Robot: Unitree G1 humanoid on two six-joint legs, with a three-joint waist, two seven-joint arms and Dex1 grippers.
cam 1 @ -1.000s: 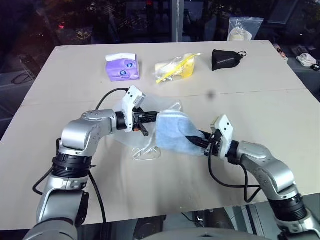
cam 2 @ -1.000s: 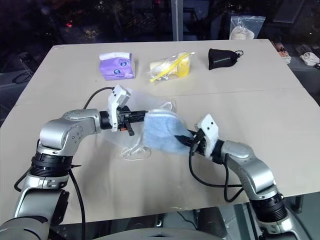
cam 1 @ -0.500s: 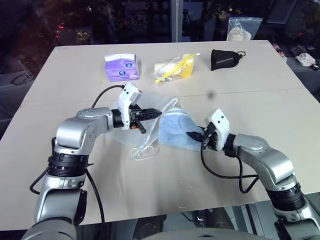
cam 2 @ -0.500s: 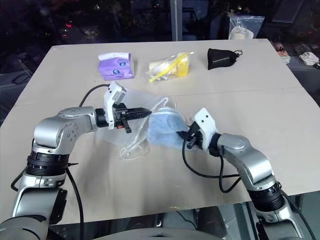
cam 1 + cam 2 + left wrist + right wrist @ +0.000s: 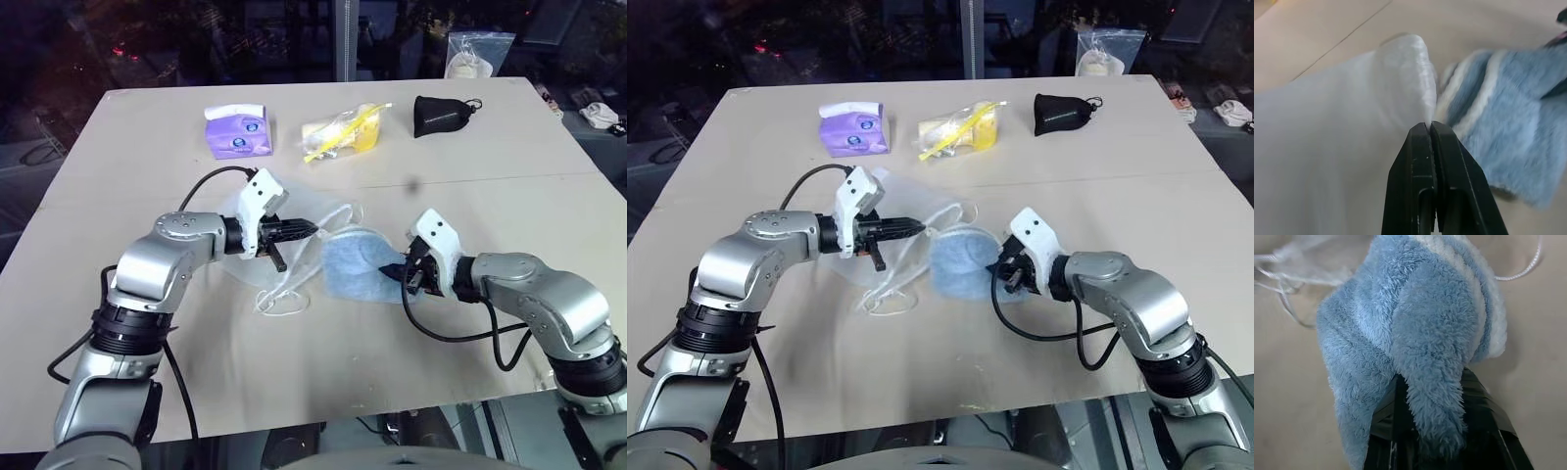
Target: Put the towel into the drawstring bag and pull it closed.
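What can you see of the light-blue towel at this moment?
The towel is small, light blue, of fluffy terry with a thin white edge. It is held bunched above the table beside the drawstring bag, outside it. The right gripper is shut on a fold of it.

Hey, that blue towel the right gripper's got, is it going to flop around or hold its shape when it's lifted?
Likely floppy: the towel drapes in soft folds over the right gripper. It looks fluffy and probably light. Its pile may snag on the drawstring bag, whose edge the left gripper pinches.
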